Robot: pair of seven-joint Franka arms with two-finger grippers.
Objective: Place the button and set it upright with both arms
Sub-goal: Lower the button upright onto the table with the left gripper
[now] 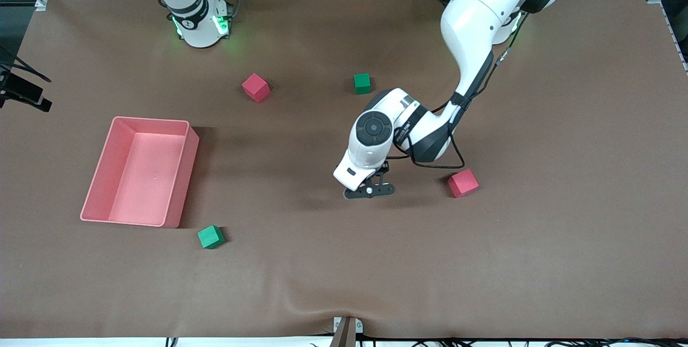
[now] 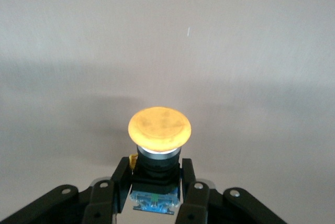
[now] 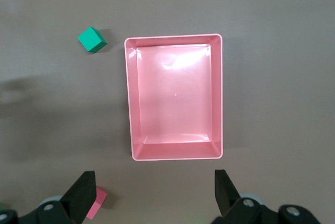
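In the left wrist view the button [image 2: 159, 130] shows a round orange cap on a black body with a bluish base. My left gripper [image 2: 155, 174] is shut on that body, and the cap sticks out past the fingertips above the brown table. In the front view the left gripper [image 1: 370, 191] hangs low over the middle of the table, and the button is hidden under it. My right gripper [image 3: 155, 190] is open and holds nothing, high over the table beside the pink tray [image 3: 131, 98]. Only the right arm's base [image 1: 199, 19] and gripper show in the front view.
The pink tray [image 1: 185, 175] lies toward the right arm's end. A green cube [image 1: 210, 237] sits just nearer the camera than the tray. A pink cube [image 1: 256, 87] and a green cube [image 1: 362, 83] lie nearer the bases. Another pink cube [image 1: 463, 183] sits beside the left gripper.
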